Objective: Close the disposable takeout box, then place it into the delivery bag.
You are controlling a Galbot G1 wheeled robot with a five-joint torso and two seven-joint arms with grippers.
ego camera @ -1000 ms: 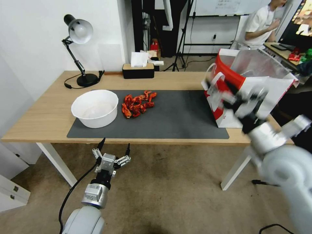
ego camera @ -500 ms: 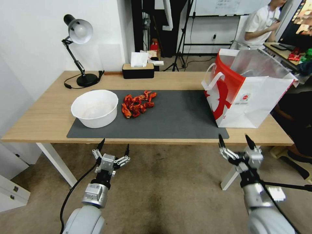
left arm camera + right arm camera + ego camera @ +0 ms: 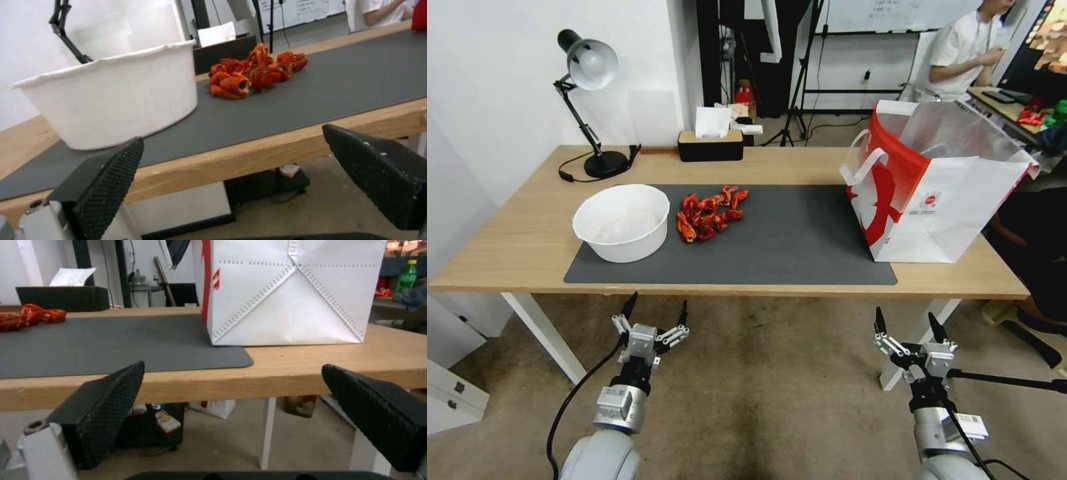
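The disposable takeout box is out of view. The delivery bag (image 3: 947, 200), red and white with white handles and a silvery lining, stands open on the right end of the table; its white side (image 3: 289, 290) faces the right wrist view. My left gripper (image 3: 657, 301) hangs open below the table's front edge, in front of the white bowl, and holds nothing (image 3: 231, 140). Over on the right, my right gripper (image 3: 906, 315) is open too, below the front edge and near the bag, nothing between its fingers (image 3: 233, 368).
A large white round bowl (image 3: 622, 221) and a pile of red crayfish (image 3: 710, 213) lie on the grey mat (image 3: 800, 240). A desk lamp (image 3: 590, 113) and a black tissue box (image 3: 710, 143) stand at the back. The mat's middle is bare.
My right arm has dropped from in front of the bag to below the table's front edge. The left gripper has sunk slightly.
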